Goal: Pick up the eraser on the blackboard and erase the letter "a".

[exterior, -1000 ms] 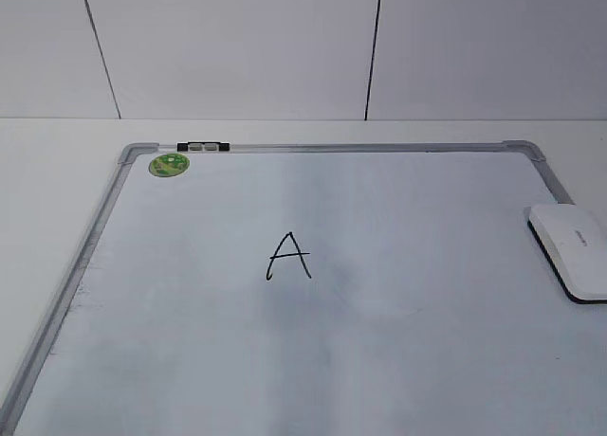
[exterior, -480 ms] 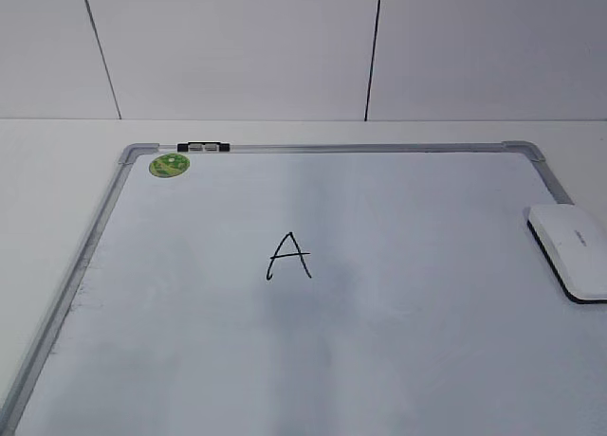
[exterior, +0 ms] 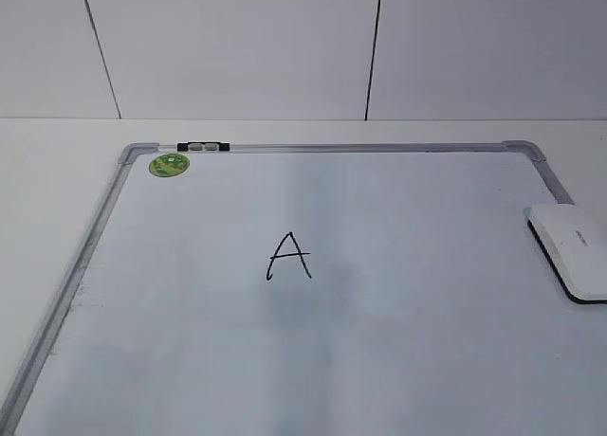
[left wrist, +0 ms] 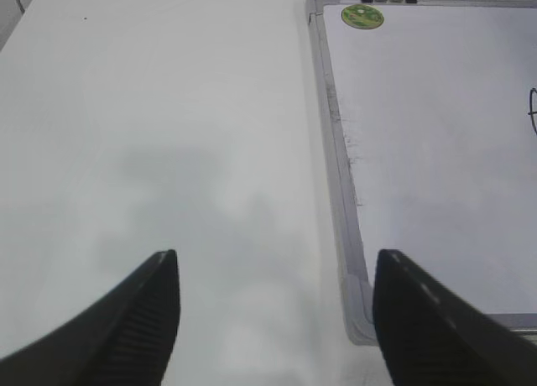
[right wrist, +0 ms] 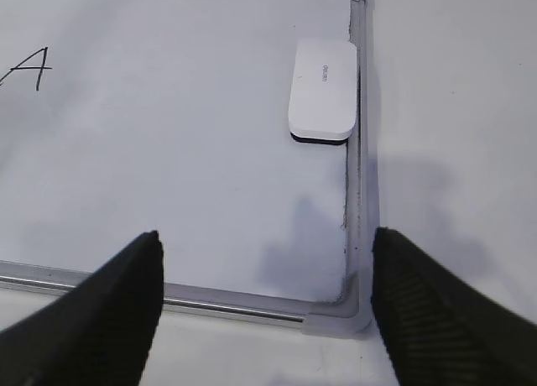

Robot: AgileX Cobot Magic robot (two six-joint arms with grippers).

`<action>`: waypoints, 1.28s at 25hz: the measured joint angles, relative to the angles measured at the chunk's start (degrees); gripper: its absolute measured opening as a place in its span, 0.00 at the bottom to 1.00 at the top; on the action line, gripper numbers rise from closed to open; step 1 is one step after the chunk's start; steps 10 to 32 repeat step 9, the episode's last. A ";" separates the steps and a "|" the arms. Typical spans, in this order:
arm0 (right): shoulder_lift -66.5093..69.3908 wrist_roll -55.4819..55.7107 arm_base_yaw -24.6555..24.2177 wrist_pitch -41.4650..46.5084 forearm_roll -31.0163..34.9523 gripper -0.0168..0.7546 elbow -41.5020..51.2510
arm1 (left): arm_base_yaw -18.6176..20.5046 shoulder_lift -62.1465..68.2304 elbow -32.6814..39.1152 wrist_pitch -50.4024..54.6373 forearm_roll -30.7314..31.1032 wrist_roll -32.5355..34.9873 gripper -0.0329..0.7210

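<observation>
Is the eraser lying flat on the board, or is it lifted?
Lying flat. The eraser rests pad-down on the whiteboard beside its right frame; the open right gripper is well short of it.

Eraser (exterior: 572, 249) print too small

A plain white worktop (exterior: 57, 161) fills the lower part of the exterior view and runs back to a pale wall (exterior: 237, 47). The wall is made of flat light-grey panels, and two thin dark seams (exterior: 374, 52) cut it into three sections; the left seam leans, the right one stands almost upright. The wall meets the worktop in a straight horizontal line. Light is even and soft. In the wrist views, faint grey shadows lie on the worktop.
</observation>
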 joint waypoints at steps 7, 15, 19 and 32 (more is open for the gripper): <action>0.00 0.00 0.00 0.00 0.00 0.79 0.00 | 0.00 0.00 0.00 0.00 0.00 0.00 0.73; 0.00 0.00 0.00 0.00 0.00 0.79 0.00 | 0.00 0.00 0.00 0.00 0.00 0.00 0.73; 0.00 0.00 0.00 0.00 0.00 0.79 0.00 | 0.00 0.00 0.00 0.00 0.00 0.00 0.73; 0.00 0.00 0.00 0.00 0.00 0.79 0.00 | 0.00 0.00 0.00 0.00 0.00 0.00 0.73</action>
